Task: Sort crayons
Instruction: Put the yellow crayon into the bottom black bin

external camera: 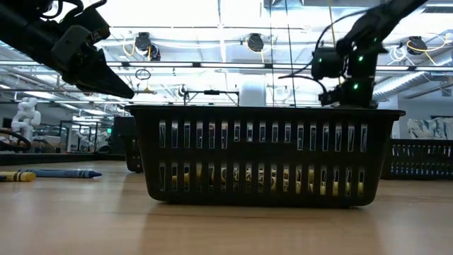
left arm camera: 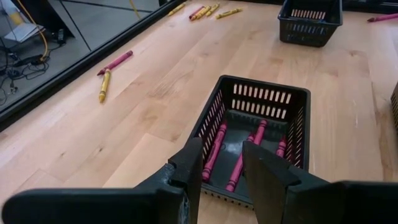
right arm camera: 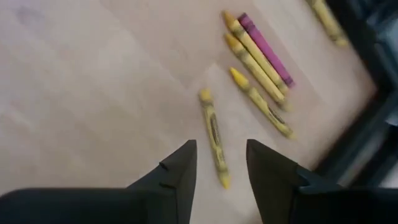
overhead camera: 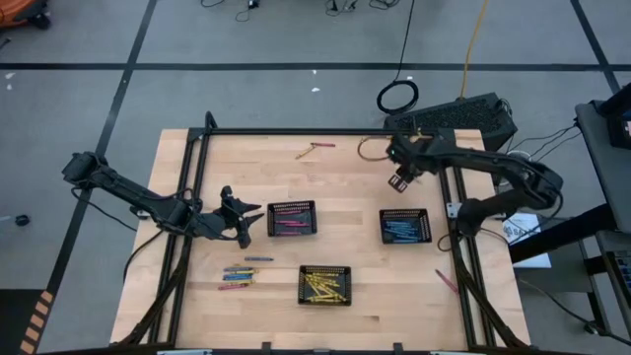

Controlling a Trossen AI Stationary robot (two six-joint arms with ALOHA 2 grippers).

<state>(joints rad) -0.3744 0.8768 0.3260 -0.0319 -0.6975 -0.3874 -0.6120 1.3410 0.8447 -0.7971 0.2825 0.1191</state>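
Observation:
My left gripper (overhead camera: pixel 243 213) (left arm camera: pixel 224 180) hovers open just left of the black tray (left arm camera: pixel 261 124) that holds pink crayons (left arm camera: pixel 239 165); nothing is between its fingers. Near the table's far right, my right gripper (overhead camera: pixel 399 178) (right arm camera: pixel 221 177) points down, open, above loose crayons lying flat on the wood. A single yellow crayon (right arm camera: pixel 214 135) lies just ahead of its fingertips. A group of yellow ones (right arm camera: pixel 258 74) with a pink crayon (right arm camera: pixel 266 48) lies beyond. A tray of blue crayons (overhead camera: pixel 405 226) and a tray of yellow crayons (overhead camera: pixel 325 285) stand on the table.
Several loose crayons (overhead camera: pixel 242 277) lie near the front left, two (overhead camera: pixel 315 149) near the far edge, and one pink crayon (overhead camera: pixel 448 282) at the right. The black table frame (overhead camera: pixel 296 130) borders the far edge. In the low view the yellow tray (external camera: pixel 262 152) fills the foreground.

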